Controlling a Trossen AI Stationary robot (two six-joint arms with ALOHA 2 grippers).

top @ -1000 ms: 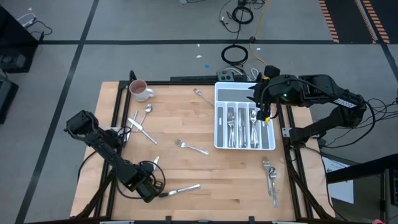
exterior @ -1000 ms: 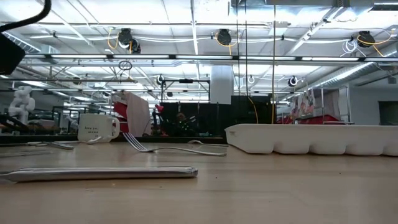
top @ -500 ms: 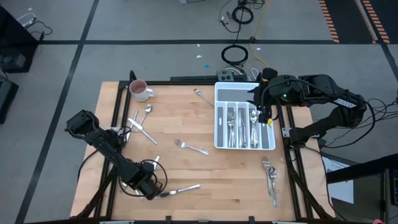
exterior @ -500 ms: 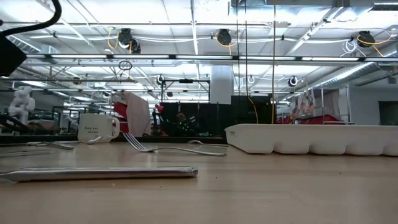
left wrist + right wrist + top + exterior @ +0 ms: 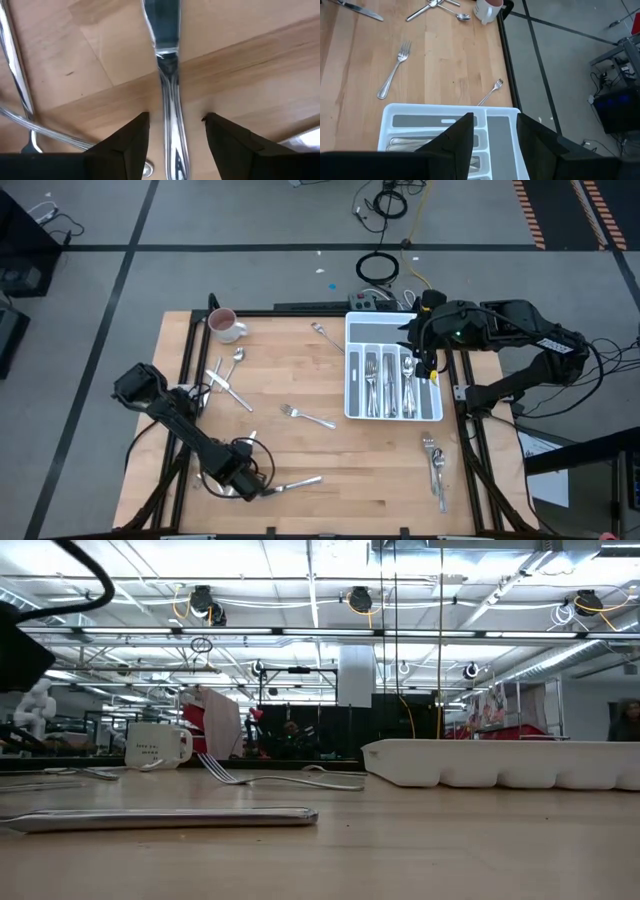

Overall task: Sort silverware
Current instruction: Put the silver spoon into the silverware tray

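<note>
Left gripper (image 5: 175, 131) sits low at the table's (image 5: 380, 470) near left, fingers spread astride a knife (image 5: 169, 100) handle. Right gripper (image 5: 495, 132) hovers, parted and empty, over the far-right tray (image 5: 500, 132).

A knife (image 5: 296, 482) lies flat near the tabletop's front edge, left of centre, its handle (image 5: 172, 140) between my left hand's (image 5: 174, 131) spread fingers, untouched. A fork (image 5: 306, 416) lies mid-tabletop. Several crossed pieces (image 5: 226, 376) sit near the left edge, by the back. Another fork (image 5: 327, 336) lies near the back edge. A few pieces (image 5: 435, 460) bunch at the front right corner. Sorted pieces (image 5: 390, 380) lie lengthwise in the tray's compartments.
</note>
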